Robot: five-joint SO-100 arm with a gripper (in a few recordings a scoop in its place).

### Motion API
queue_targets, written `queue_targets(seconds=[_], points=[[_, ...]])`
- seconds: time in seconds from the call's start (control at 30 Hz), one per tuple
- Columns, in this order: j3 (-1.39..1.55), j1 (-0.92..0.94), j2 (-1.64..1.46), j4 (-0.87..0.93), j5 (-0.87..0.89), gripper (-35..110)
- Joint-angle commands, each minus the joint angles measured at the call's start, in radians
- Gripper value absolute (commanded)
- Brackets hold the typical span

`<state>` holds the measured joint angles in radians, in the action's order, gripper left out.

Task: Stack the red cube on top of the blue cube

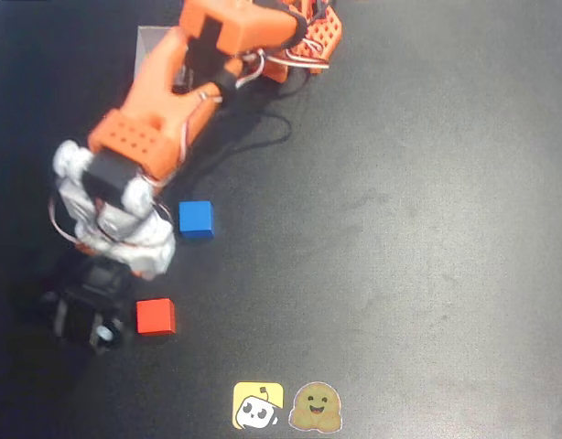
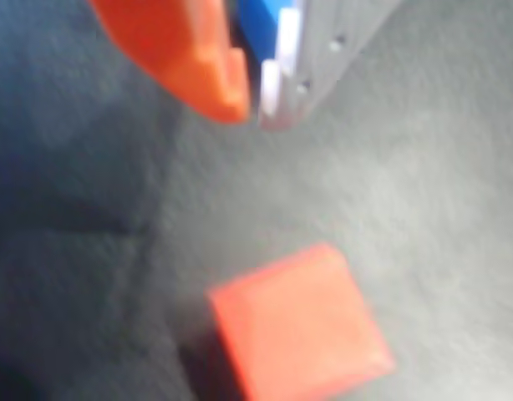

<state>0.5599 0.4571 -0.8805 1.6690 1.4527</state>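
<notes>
A small grey see-through box at the top left of the overhead view, partly hidden behind the arm. Surface is a matte black tabletop (image 1: 427,229), faintly scuffed, with glare washing out the right side of the overhead view; no room visible past it. Red cube (image 1: 156,316) sits flat at lower left of the overhead view, untouched, nothing on it. Blue cube (image 1: 196,219) sits up and slightly right of it, well apart, also flat on the table. Two stickers at bottom centre: a yellow one (image 1: 258,405) and a brown smiley blob (image 1: 316,407). Orange arm (image 1: 162,110) comes down from the top left; the gripper (image 1: 96,315) is just left of the red cube, not holding it. In the wrist view the orange and white fingertips (image 2: 215,75) sit almost together at the top, nothing between them, so effectively closed; red cube (image 2: 298,330) is at bottom centre, blurred.
</notes>
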Motion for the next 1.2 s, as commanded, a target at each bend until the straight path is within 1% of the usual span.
queue_targets(seconds=[0.0,0.1,0.17,0.27,0.43,0.53,0.7,0.8,1.0,1.17], points=[[-0.173,-0.029,0.057,0.04,0.0,0],[-0.454,-0.051,0.221,0.135,-0.011,0],[-0.48,-0.064,0.244,0.133,-0.008,0],[-0.483,-0.075,0.261,0.133,-0.002,0],[-0.494,-0.074,0.279,0.133,-0.015,6],[-0.535,-0.074,0.314,0.133,-0.028,13],[-0.569,-0.074,0.359,0.133,-0.031,14],[-0.575,-0.078,0.377,0.133,-0.031,19],[-0.575,-0.103,0.402,0.135,-0.028,23],[-0.581,-0.112,0.433,0.135,-0.028,23]])
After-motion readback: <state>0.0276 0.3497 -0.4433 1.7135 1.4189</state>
